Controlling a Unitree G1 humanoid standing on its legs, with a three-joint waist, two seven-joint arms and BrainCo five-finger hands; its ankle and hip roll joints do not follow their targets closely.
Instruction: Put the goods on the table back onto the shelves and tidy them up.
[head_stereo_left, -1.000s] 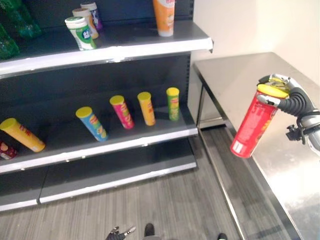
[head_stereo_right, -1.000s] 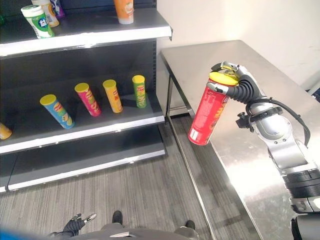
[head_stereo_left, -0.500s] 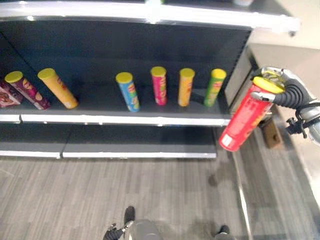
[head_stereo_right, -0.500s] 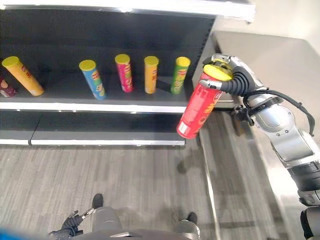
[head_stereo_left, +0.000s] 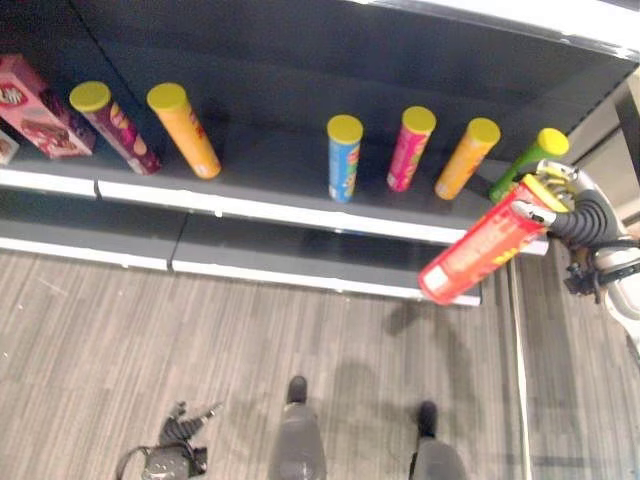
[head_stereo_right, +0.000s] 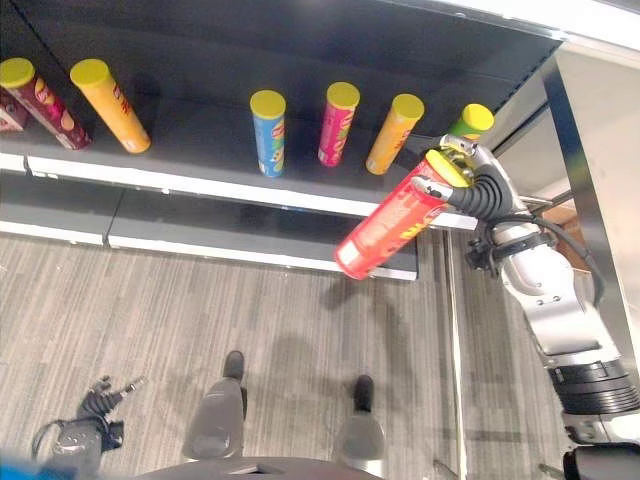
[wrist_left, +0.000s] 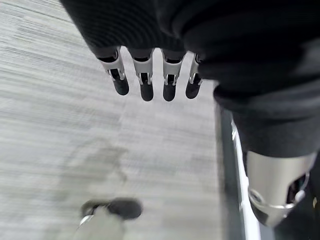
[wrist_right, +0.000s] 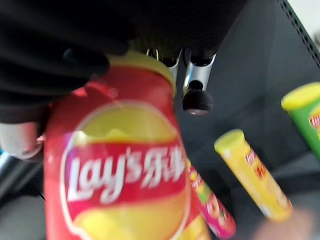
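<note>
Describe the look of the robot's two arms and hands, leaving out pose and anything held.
The right arm is built of silver-grey metal segments with a dark band near its base. A dark ribbed cover wraps the thumb base of the right hand, whose fingers are silver. The left hand has the same dark ribbed cover and a row of silver fingers with dark rounded tips.

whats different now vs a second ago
The view has swung from the table to face the shelf. The right hand has carried the red can along and tipped it closer to level, near the green can. Its grip is unchanged; the left hand still hangs open.
</note>
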